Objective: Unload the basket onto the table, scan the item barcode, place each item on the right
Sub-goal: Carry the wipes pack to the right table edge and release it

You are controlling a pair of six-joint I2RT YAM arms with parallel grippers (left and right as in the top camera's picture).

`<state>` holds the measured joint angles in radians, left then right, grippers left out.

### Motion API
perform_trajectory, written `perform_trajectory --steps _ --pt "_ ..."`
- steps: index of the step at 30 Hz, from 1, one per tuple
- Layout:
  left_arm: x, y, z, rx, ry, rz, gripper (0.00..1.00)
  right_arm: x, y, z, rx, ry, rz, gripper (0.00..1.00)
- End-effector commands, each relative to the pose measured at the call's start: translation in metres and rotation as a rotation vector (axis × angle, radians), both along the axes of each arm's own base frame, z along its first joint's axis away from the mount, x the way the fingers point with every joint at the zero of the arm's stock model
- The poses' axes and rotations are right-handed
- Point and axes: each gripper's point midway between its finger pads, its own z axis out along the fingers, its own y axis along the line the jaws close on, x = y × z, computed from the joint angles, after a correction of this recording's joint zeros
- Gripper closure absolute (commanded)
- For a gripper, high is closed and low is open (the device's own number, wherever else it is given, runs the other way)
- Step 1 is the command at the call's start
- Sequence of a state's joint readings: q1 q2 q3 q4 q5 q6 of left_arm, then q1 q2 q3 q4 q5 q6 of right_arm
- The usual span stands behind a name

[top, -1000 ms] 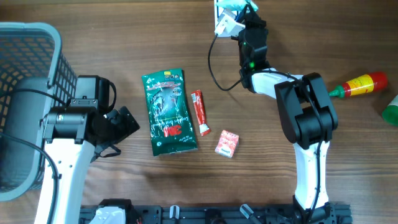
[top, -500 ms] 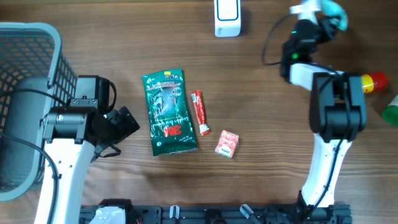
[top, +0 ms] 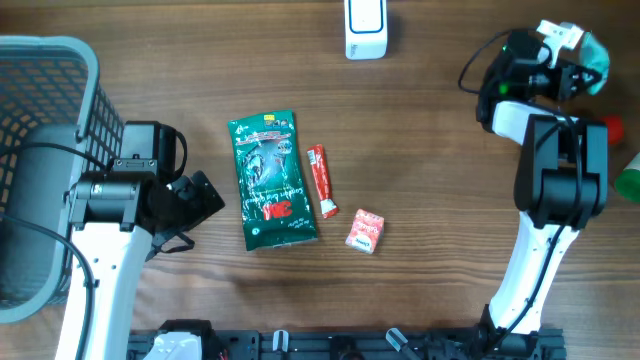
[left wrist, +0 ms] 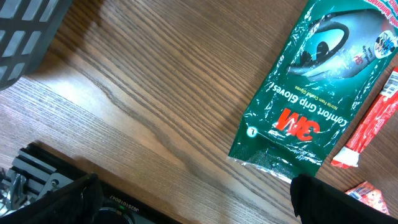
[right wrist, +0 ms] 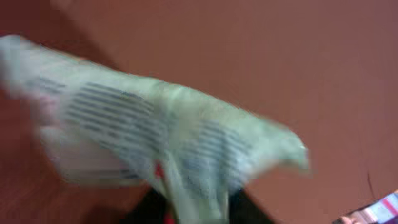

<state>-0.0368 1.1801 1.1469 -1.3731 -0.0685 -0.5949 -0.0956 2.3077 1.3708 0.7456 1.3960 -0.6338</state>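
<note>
My right gripper is at the far right back of the table, opening to let go of a pale white-and-teal packet. In the right wrist view that packet fills the frame, blurred, with dark striped print on it, rising from between my two dark fingers. The white scanner stands at the back middle, well left of the packet. My left gripper hovers open and empty left of a green 3M gloves pack. Its fingertips frame bare wood beside the gloves pack.
A red stick sachet and a small red box lie right of the gloves pack. A grey mesh basket stands at the left edge. A red bottle and a green object sit at the right edge.
My right arm has swung from the scanner at the back middle over to the far right, carrying the packet with it. The left arm has not moved.
</note>
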Motion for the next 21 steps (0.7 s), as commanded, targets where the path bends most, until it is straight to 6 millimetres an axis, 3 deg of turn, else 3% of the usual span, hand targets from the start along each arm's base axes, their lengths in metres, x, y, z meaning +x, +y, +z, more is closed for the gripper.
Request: perform_trajectory --steps 1,2,3,8,11,14,15,18,21 --pt "-0.001 0.001 -0.001 -0.002 0.004 -0.009 0.0 0.0 -0.006 -0.015 0.041 -0.108 0.002 0.37" --pt "-0.001 0.001 -0.001 -0.002 0.005 -0.009 0.0 0.003 -0.006 -0.019 0.054 -0.088 0.02 0.09" --pt "-0.001 0.001 -0.001 -0.002 0.004 -0.009 0.0 0.005 -0.006 -0.023 0.066 -0.071 0.035 0.0" --pt "-0.001 0.001 -0.001 -0.002 0.004 -0.009 0.0 0.022 0.001 -0.023 0.081 0.003 0.129 0.0" --pt "-0.001 0.001 -0.001 -0.002 0.004 -0.009 0.0 0.035 0.008 0.01 0.035 -0.02 0.164 0.0" --pt "-0.001 0.001 -0.001 -0.002 0.005 -0.009 0.0 0.05 0.025 0.079 -0.032 -0.121 0.225 0.0" --pt "-0.001 0.001 -0.001 -0.002 0.004 -0.009 0.0 0.058 0.039 0.122 -0.067 -0.157 0.286 0.0" --pt "-0.001 0.001 -0.001 -0.002 0.004 -0.009 0.0 0.06 0.072 0.211 -0.121 -0.239 0.458 0.0" --pt "-0.001 0.001 -0.001 -0.002 0.004 -0.009 0.0 0.047 0.094 0.264 -0.091 -0.236 0.617 0.0"
